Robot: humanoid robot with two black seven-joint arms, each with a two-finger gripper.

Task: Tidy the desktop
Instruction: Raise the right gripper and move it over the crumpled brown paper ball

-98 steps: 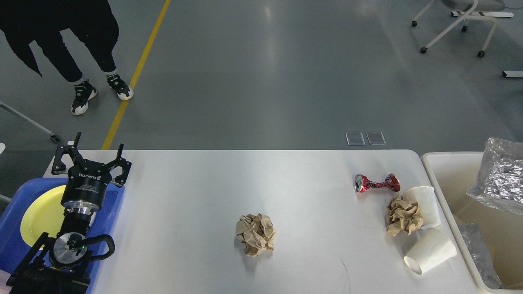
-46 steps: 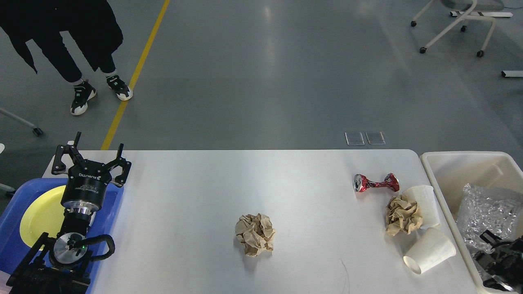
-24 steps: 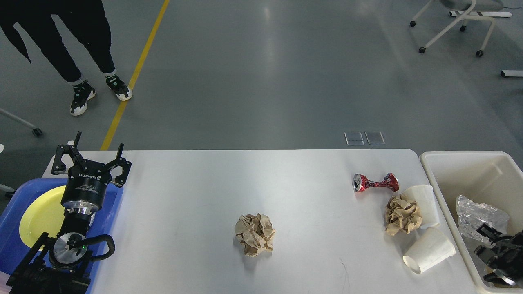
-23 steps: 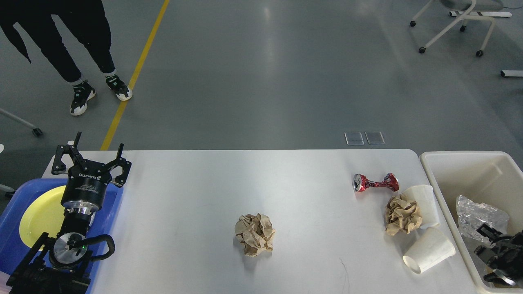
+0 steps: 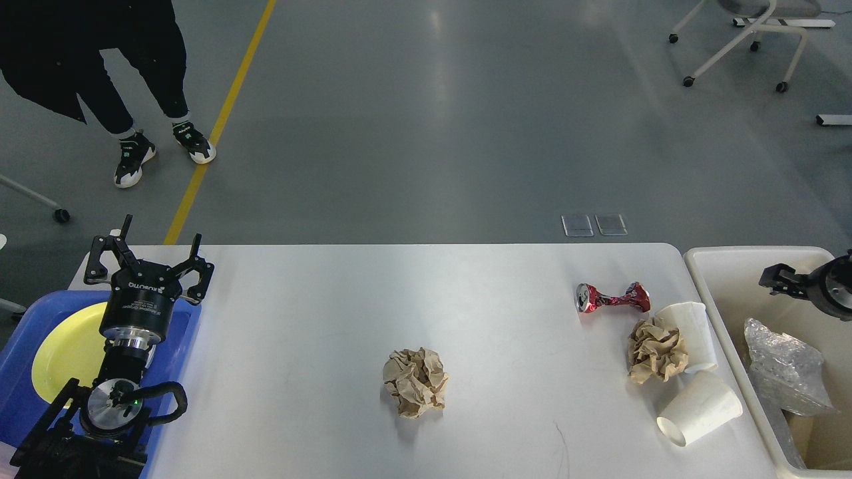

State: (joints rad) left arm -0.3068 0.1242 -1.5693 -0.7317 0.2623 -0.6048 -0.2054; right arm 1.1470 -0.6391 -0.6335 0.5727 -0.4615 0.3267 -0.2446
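The white desktop [image 5: 319, 313] holds a crumpled brown paper ball [image 5: 416, 382] in the middle. At its right end lie a crushed red can [image 5: 612, 297], a second brown paper ball [image 5: 657, 350] and two white paper cups [image 5: 692, 324] [image 5: 702, 408] on their sides. My left gripper [image 5: 148, 257] is open and empty above the far edge of a blue tray [image 5: 16, 346]. My right gripper [image 5: 780, 278] shows only partly at the right edge, above the cream bin [image 5: 715, 293]; its fingers cannot be told apart.
A yellow plate [image 5: 66, 349] lies in the blue tray at the left. A crinkled silver wrapper [image 5: 785, 366] lies inside the bin. A person's legs [image 5: 133, 80] stand on the floor at far left, and a wheeled chair base [image 5: 739, 40] is at far right.
My right arm has let go of the silver wrapper, which now lies in the bin, and has moved from the bin's near part to its far part. My left arm has not moved.
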